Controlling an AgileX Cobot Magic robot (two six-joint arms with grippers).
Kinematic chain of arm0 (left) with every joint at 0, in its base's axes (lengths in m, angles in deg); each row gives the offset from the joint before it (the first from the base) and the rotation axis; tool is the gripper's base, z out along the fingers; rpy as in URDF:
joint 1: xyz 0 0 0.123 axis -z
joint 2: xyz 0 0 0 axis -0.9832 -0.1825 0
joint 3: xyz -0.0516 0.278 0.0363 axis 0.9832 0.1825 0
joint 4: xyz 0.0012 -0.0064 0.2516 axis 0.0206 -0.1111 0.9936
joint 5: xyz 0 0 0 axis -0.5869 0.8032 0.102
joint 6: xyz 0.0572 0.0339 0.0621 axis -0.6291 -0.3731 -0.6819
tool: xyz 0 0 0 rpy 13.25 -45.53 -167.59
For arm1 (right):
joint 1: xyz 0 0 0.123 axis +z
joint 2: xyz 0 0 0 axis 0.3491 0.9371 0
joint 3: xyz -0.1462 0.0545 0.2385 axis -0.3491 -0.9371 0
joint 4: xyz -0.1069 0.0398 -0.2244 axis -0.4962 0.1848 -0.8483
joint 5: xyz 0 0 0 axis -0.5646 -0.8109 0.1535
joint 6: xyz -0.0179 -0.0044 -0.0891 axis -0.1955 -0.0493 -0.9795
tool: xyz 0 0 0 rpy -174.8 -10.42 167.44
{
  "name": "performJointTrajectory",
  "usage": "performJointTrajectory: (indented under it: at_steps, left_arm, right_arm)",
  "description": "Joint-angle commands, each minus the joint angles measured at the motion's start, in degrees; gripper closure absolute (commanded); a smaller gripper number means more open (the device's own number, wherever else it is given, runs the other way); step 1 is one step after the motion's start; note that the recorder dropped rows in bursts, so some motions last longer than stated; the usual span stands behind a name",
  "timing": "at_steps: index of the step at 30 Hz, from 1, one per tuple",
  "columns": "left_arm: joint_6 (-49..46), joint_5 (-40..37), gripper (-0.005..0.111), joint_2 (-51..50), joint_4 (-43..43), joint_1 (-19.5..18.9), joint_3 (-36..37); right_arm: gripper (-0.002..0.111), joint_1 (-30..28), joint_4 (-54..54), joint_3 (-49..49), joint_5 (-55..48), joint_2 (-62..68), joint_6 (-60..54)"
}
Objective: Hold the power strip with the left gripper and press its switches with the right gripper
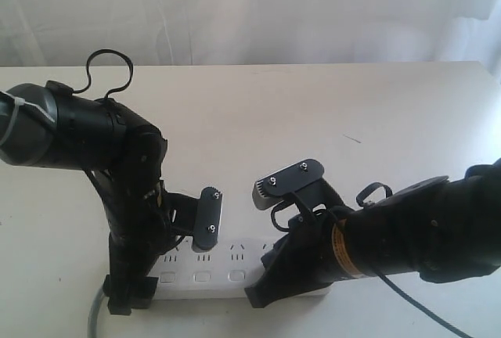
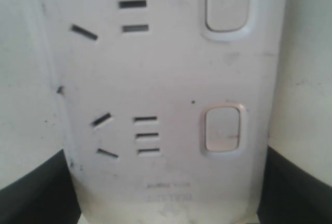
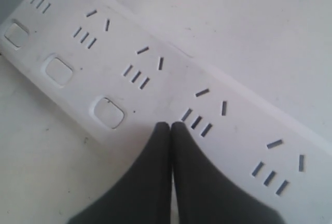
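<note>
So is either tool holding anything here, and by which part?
The left tool clamps the power strip across its width, near the end with the grey cord. The right tool, shut, holds nothing.

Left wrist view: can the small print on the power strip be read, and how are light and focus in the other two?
Left wrist view: no, the print on the power strip is blurred. Right wrist view: strip sharp, right gripper dark and soft-edged. Exterior view: backdrop washed out, left arm and right arm dark, little detail.
</note>
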Motion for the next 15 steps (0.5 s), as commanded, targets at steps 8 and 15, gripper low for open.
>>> performJointTrajectory:
  at_steps: [8, 15]
  left_arm:
    - [0.6, -1.6, 0.107, -1.7, -2.5, 0.4, 1.1]
    - [0.6, -1.8, 0.107, -1.7, -2.6, 0.4, 1.1]
  right_arm:
    - [0.108, -0.1, -1.0, -1.2, 1.4, -6.1, 0.2]
    - [0.108, -0.1, -1.0, -2.4, -0.4, -6.0, 0.2]
